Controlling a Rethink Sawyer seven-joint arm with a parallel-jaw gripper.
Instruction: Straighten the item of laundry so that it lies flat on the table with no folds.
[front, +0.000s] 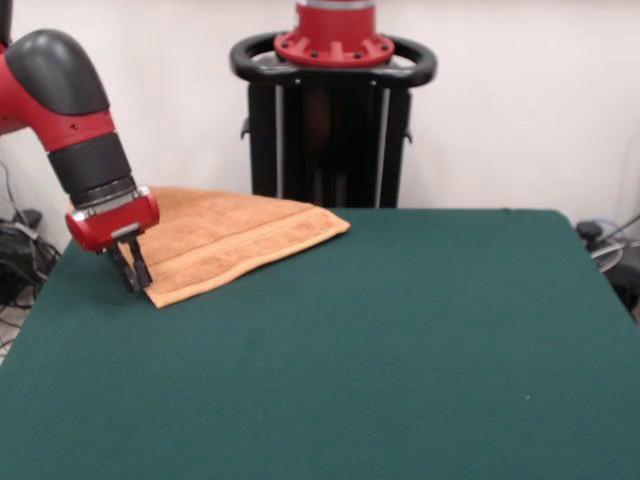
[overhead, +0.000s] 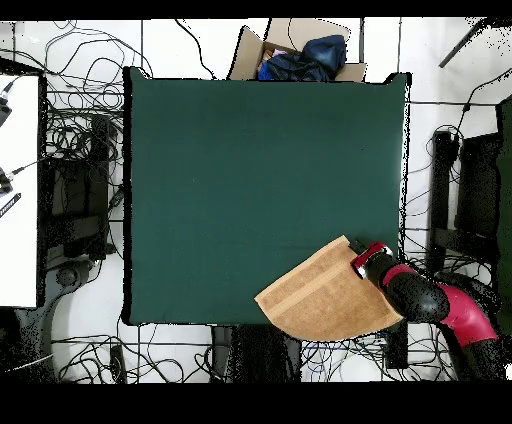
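The red and black robot arm (front: 70, 110) reaches down at the left of the front view to the near corner of the light orange-tan terry-cloth towel (front: 235, 240), which lies at the far left corner of the large dark green felt-topped desk (front: 380, 350), close to the black pedestal (front: 330, 120). The red-collared gripper (front: 131, 272) stands at the towel's corner, and its dark fingers (front: 140, 268) are drawn close together at the cloth's edge; whether they pinch the cloth cannot be told. A woven border band runs along the towel's near edge. From overhead the towel (overhead: 325, 295) forms a fan-like shape, its curved side overhanging the desk's (overhead: 260, 150) edge on the robot's side, with the gripper (overhead: 365, 262) at its corner. A cardboard box of dark cloth (overhead: 300, 52) sits beyond the desk's opposite edge.
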